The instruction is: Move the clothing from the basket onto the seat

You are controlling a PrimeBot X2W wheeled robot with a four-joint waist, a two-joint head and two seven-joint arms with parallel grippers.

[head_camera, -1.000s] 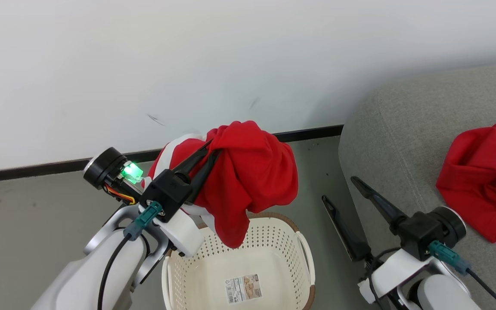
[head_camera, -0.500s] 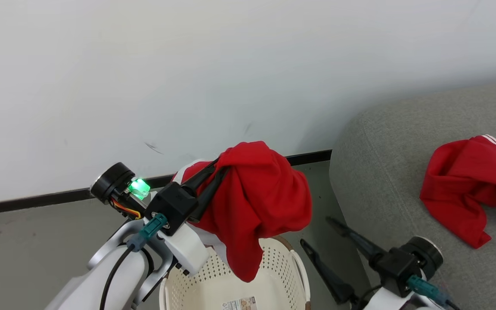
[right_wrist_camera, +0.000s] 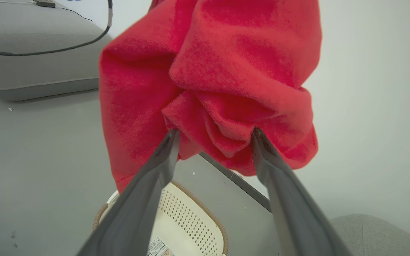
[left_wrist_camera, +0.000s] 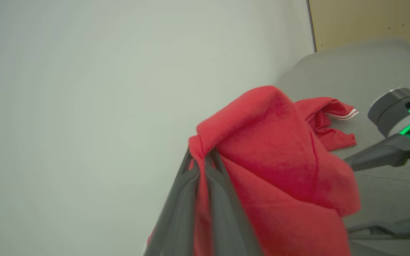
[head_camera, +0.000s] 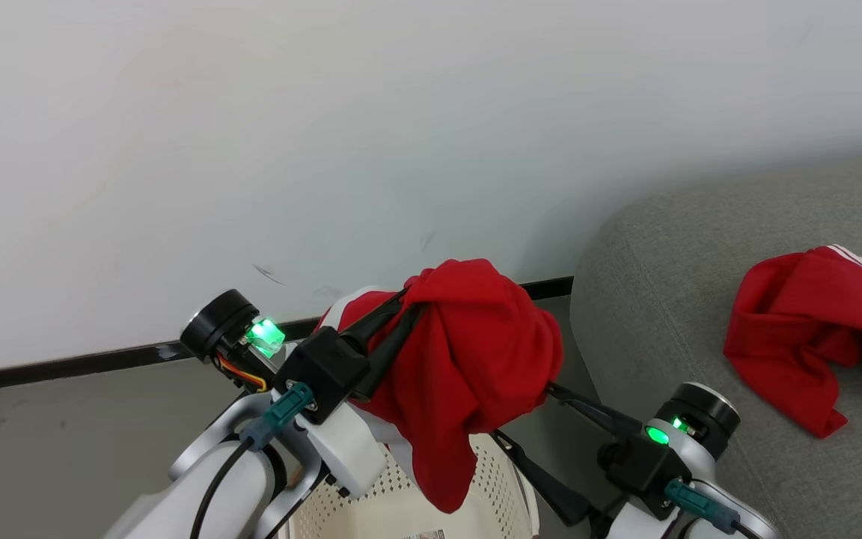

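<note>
We face a pale wall (head_camera: 401, 112) that meets the grey floor (head_camera: 64, 449) at a dark skirting strip (head_camera: 64, 367). The seat (head_camera: 670, 299), a grey woven sofa with a rounded corner, stands at our right against that wall. The basket (right_wrist_camera: 190, 220), cream with perforated walls and a brown rim, sits on the floor below the left arm, near the seat's corner.

The clothing is in two places. One red garment (head_camera: 798, 337) with white striped trim lies crumpled on the seat, well apart from the basket. The other red garment (head_camera: 476, 352) hangs in the air above the basket, draped over the left gripper (head_camera: 405, 303). We see that gripper's fingers pressed together, clamped on a fold at the top of this garment.

The right gripper (right_wrist_camera: 215, 131) has its fingers spread wide and holds nothing. Their tips reach the lower folds of the hanging garment, one at each side of a bunched fold. We cannot tell whether they touch the cloth.
</note>
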